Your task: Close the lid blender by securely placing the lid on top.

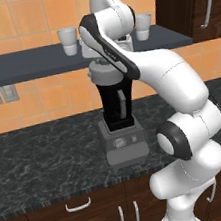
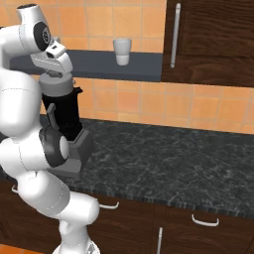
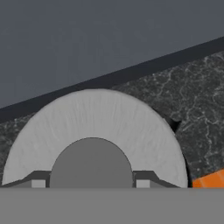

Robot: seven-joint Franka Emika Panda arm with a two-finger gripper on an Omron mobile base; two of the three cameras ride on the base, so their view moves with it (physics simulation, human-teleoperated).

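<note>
**Grey lid seated on blender jar: release step**

Grey and squat, the lid (image 3: 94,127) sits on top of the blender (image 1: 119,121), covering the black jar's mouth; the blender stands on the dark marble counter (image 2: 173,154), below the grey shelf (image 1: 34,61). The gripper (image 3: 92,183) is directly above the blender, its fingers (image 3: 38,183) clamped on the lid's raised centre knob. Judged step: final seating. The next move calls for confirming the lid sits level, parting the fingers, then lifting straight up clear of the blender.
</note>
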